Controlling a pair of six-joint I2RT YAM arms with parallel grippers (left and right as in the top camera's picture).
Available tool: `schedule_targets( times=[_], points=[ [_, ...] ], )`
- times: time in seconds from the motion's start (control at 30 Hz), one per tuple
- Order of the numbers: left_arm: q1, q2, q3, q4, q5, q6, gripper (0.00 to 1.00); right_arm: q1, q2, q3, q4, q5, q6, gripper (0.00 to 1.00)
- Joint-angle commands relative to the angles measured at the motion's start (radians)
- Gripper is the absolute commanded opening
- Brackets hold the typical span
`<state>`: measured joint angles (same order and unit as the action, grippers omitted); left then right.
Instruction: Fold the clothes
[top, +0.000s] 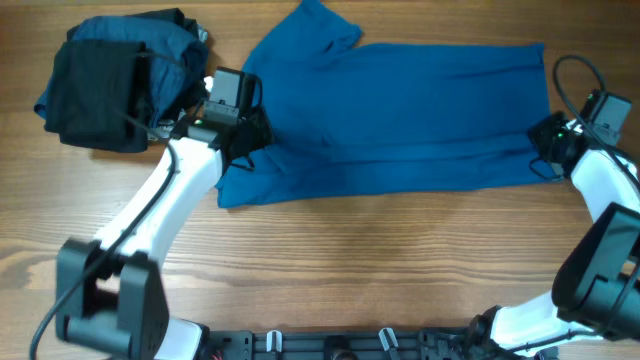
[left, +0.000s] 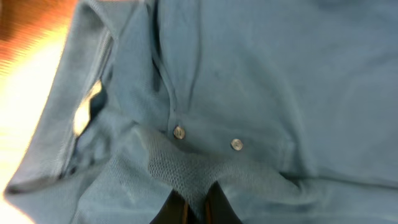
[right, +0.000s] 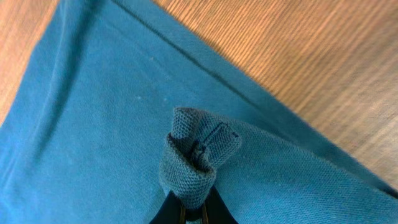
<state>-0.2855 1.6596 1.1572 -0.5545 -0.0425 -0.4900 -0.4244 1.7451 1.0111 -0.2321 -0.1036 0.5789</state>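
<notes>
A medium-blue polo shirt (top: 400, 115) lies spread across the table, collar end at the left, hem at the right. My left gripper (top: 245, 135) is shut on a pinch of its fabric near the collar; the left wrist view shows the button placket (left: 205, 138) with two buttons just beyond the pinched fold (left: 186, 174). My right gripper (top: 548, 150) is shut on a bunched bit of the shirt's hem edge (right: 196, 158) at the right end. A pile of black and dark blue clothes (top: 115, 80) sits at the far left.
Bare wooden table (top: 380, 260) runs along the front, below the shirt. The dark pile lies close behind my left arm (top: 170, 200). My right arm (top: 610, 230) stands at the table's right edge.
</notes>
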Motion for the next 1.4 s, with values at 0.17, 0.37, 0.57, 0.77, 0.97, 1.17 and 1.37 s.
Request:
schedule_targets(
  times=[0.17,0.37,0.57,0.77,0.97,1.17,1.37],
  points=[
    [0.009,0.088,0.021,0.119,-0.052,0.016,0.04,0.034,0.051,0.022,0.087,0.054,0.002,0.05],
    [0.009,0.089,0.021,0.129,-0.091,0.016,0.04,0.034,0.063,0.022,0.095,0.105,0.006,0.06],
    [0.009,0.09,0.02,0.129,-0.103,0.016,0.04,0.035,0.142,0.022,0.142,0.105,0.003,0.05],
    [0.009,0.092,0.02,0.129,-0.15,0.016,0.09,0.034,0.15,0.022,0.171,0.105,-0.004,0.34],
    [0.009,0.091,0.021,0.2,-0.15,0.016,0.61,0.034,0.141,0.023,0.262,0.017,-0.129,0.71],
    [0.009,0.045,0.147,0.179,-0.172,0.094,0.89,0.034,0.037,0.032,0.286,-0.029,-0.275,1.0],
    [0.014,-0.067,0.244,-0.034,-0.176,0.026,0.87,0.034,-0.14,0.037,0.123,-0.036,-0.341,0.99]
  ],
)
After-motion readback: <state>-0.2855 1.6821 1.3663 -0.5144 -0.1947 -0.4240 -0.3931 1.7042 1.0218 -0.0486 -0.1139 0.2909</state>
